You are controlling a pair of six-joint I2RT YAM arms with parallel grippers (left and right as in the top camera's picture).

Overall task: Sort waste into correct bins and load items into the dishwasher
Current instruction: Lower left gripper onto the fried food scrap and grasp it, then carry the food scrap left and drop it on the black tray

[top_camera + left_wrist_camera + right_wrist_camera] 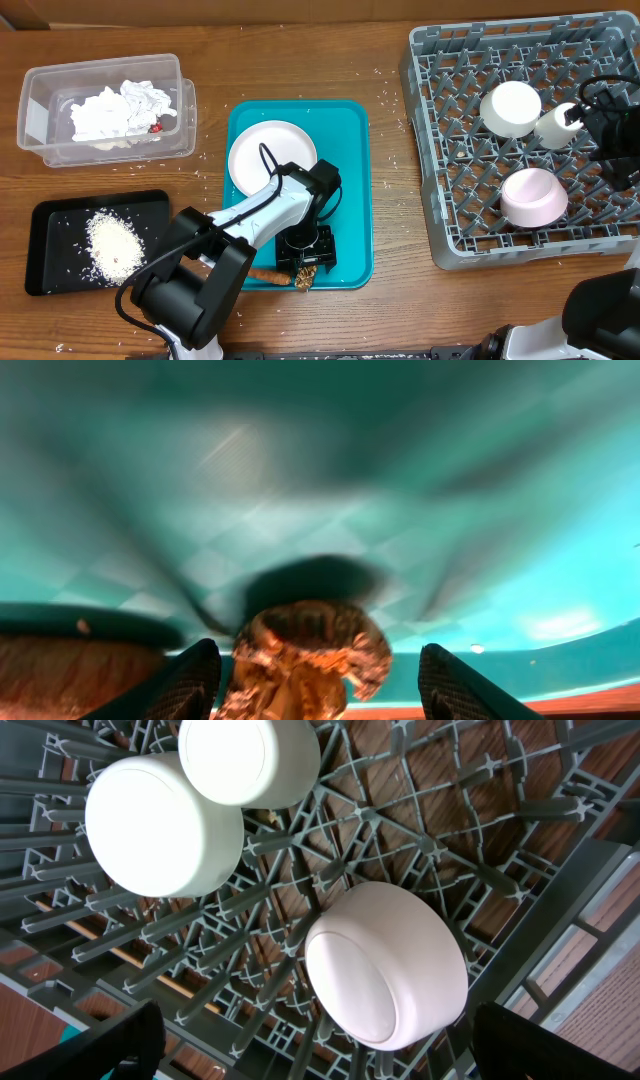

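Brown crumbly chunk (306, 281) sits at the near edge of the teal tray (350, 200), lumpy, with no clear long axis. Beside it an orange carrot piece (265, 276) lies lengthwise along that edge. My left jaws stand apart astride the chunk. The left wrist view shows this close up, while overhead my arm hides much. A white plate (270, 155) lies toward the tray's far end. Right of the tray, my right jaws gape wide over a pink bowl (385, 965) in the grey rack (430, 120).
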